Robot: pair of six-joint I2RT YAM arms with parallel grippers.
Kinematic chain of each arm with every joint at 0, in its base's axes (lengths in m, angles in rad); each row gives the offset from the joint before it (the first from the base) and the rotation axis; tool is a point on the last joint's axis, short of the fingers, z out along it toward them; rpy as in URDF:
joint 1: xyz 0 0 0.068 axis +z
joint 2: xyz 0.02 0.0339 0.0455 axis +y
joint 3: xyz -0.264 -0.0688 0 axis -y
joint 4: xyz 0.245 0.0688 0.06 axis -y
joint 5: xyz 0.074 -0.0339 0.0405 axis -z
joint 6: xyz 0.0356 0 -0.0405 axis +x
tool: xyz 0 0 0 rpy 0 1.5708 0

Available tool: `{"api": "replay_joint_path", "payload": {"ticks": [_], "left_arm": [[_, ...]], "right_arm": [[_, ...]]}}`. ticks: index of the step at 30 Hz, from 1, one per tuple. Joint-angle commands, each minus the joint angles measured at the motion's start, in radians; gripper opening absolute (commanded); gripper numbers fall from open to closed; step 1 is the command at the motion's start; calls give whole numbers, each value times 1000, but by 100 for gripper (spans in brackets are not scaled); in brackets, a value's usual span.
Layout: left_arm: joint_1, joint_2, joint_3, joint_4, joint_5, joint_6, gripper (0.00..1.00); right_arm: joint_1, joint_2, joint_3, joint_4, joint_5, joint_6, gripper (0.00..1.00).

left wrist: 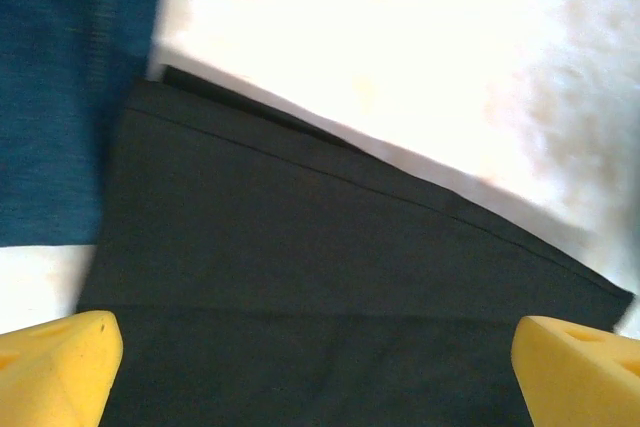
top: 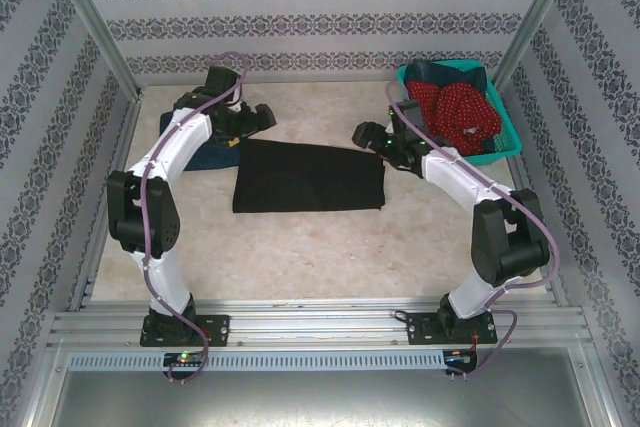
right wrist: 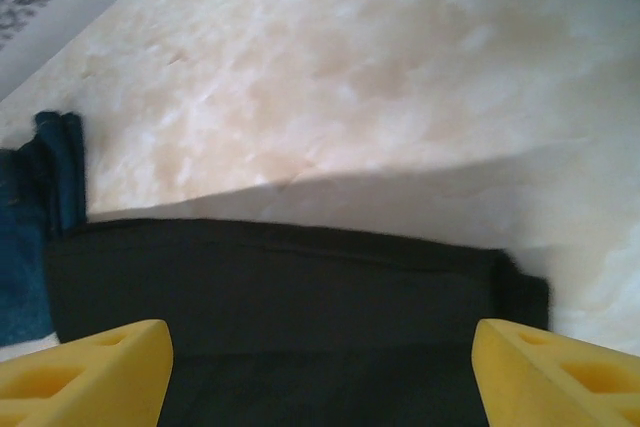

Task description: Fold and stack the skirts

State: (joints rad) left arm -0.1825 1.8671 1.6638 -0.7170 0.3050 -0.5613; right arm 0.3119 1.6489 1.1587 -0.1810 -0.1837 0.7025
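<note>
The black skirt [top: 308, 176] is laid as a flat rectangle at the centre of the surface [top: 300, 257]. The left claw [left wrist: 315, 367] is positioned over its left end and the right claw [right wrist: 320, 372] over its right end. Both are spread open, and nothing is gripped. A blue denim skirt [top: 212, 156] is located just beside its left edge. The red dotted skirt [top: 462, 107] is contained in the teal basket [top: 512, 137], upper right.
</note>
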Motion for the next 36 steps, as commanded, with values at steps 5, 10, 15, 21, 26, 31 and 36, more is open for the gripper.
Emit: {"api": "replay_joint_path", "payload": {"ticks": [5, 10, 15, 21, 26, 31, 36], "left_arm": [[-54, 82, -106, 134, 142, -75, 100], [-55, 131, -182, 164, 132, -74, 100], [-61, 153, -265, 176, 126, -79, 100], [-61, 93, -373, 215, 119, -98, 100], [-61, 91, -401, 218, 113, -95, 100], [-61, 100, -410, 224, 125, -100, 100], [-60, 97, -420, 232, 124, -104, 100]], "right_arm": [[35, 104, -57, 12, 60, 128, 79], [46, 46, -224, 28, 85, 196, 79], [44, 15, -316, 55, 68, 186, 79], [5, -94, -266, -71, 47, -7, 80], [-118, -92, -247, -173, -120, -90, 81], [-168, 10, -169, -268, -322, -134, 77], [-168, 68, -157, -258, -344, -94, 73]]}}
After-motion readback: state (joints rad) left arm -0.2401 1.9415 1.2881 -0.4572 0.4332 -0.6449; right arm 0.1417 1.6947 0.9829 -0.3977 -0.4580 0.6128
